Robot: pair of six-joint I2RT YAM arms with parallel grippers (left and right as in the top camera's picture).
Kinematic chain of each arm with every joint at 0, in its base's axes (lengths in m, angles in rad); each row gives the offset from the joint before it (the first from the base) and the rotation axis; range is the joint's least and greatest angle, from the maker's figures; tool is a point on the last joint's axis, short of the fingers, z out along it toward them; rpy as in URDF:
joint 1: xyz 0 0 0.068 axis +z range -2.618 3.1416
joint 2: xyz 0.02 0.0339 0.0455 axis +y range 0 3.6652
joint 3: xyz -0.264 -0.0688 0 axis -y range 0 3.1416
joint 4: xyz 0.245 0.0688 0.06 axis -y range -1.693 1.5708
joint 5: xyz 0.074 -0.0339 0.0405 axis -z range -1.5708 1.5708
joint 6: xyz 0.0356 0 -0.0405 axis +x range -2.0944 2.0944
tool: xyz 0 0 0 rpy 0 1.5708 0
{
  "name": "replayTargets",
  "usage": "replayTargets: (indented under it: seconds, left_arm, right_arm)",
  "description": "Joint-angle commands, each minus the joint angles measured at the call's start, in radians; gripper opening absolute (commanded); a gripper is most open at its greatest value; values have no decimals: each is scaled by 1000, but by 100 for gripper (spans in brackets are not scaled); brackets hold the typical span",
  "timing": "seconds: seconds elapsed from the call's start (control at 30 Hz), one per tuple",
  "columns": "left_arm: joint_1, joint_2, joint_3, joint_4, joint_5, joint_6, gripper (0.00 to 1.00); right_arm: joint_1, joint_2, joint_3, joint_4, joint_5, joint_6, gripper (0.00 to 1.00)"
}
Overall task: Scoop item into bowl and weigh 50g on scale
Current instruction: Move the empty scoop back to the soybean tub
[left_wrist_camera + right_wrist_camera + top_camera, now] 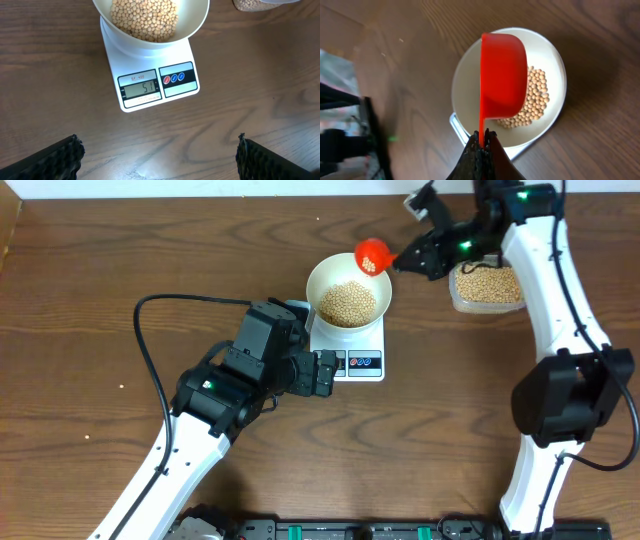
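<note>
Hovering above the round cream-white bowl (318,278), the red plastic scoop (373,255) is clamped by its handle in the right end effector (405,258), apparently placed to tip small tan-yellow beans (348,302) in. The bowl sits on the white rectangular digital scale (362,364); the left end effector (323,373) gapes wide, empty, facing its display (142,89).

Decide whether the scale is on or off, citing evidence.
On. The display of the scale shows digits, 51, in the left wrist view; the bowl of beans sits on it.
</note>
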Motion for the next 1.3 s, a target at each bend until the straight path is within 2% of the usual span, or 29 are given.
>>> replayTargets:
  seconds: [0.0, 0.47, 0.73, 0.87, 0.97, 1.17, 1.27]
  left_arm:
    - [3, 2, 17, -3, 5, 10, 99]
    - [3, 2, 17, -3, 5, 10, 100]
    - [3, 2, 17, -4, 5, 10, 99]
    - [3, 2, 17, -4, 5, 10, 100]
    - [3, 2, 17, -3, 5, 10, 100]
    - [3, 2, 17, -3, 5, 10, 100]
    - [3, 2, 17, -4, 5, 10, 99]
  right_arm:
    - [-34, -34, 21, -6, -130, 10, 1]
    - [-61, -37, 21, -27, -143, 10, 1]
    - [-255, -110, 21, -102, -102, 10, 1]
    - [-348, -137, 21, -153, 65, 10, 1]
    - [-370, -134, 19, -188, 277, 11, 1]
    - [-317, -134, 13, -167, 571, 85, 1]
    - [-257, -133, 13, -156, 786, 149, 2]
